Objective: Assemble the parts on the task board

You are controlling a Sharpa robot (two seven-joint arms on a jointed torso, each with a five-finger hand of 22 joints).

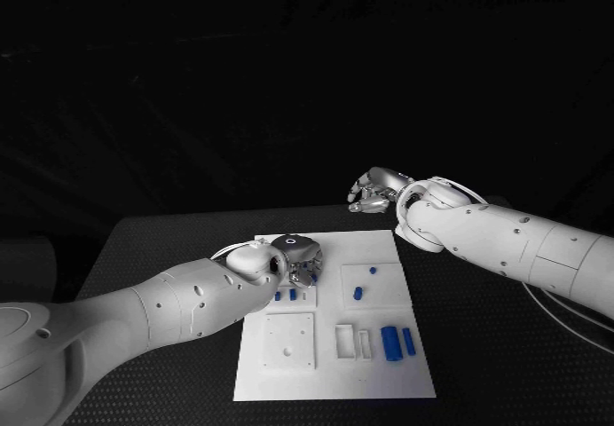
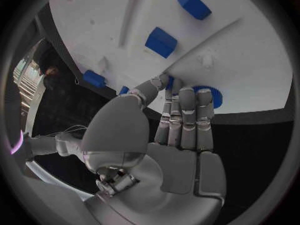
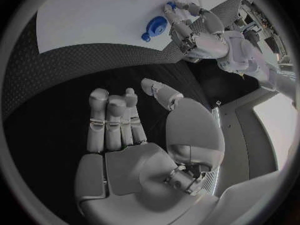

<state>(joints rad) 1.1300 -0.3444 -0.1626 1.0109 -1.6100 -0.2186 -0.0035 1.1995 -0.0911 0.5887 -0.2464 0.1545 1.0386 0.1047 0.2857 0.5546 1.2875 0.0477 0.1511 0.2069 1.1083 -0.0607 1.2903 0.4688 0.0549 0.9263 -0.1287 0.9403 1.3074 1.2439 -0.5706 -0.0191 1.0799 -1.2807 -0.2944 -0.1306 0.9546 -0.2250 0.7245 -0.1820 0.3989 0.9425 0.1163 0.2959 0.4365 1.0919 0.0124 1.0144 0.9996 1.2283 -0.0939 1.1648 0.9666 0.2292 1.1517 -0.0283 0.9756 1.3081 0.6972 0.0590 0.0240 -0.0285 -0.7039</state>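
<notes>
The white task board (image 1: 333, 377) lies mid-table. My left hand (image 1: 292, 264) hovers low over its far left corner, beside a blue ring part (image 1: 292, 240). In the left wrist view the thumb and fingertips (image 2: 164, 87) are by a small blue part (image 2: 169, 81), with the blue ring (image 2: 211, 97) just beyond them. Two blue blocks (image 2: 162, 41) (image 2: 193, 4) stand on the board farther off. My right hand (image 1: 375, 190) hangs over the black table past the board's far right corner, fingers curled, thumb apart, holding nothing. Its wrist view shows the left hand (image 3: 200, 30) by the ring (image 3: 156, 26).
More blue parts sit on the board: two small ones (image 1: 373, 268) (image 1: 358, 291) right of centre, two long ones (image 1: 390, 343) (image 1: 408, 341) at the near right. A white square plate (image 1: 289, 340) and a white slot (image 1: 345, 341) occupy the near half. Cables (image 1: 563, 319) trail at the right.
</notes>
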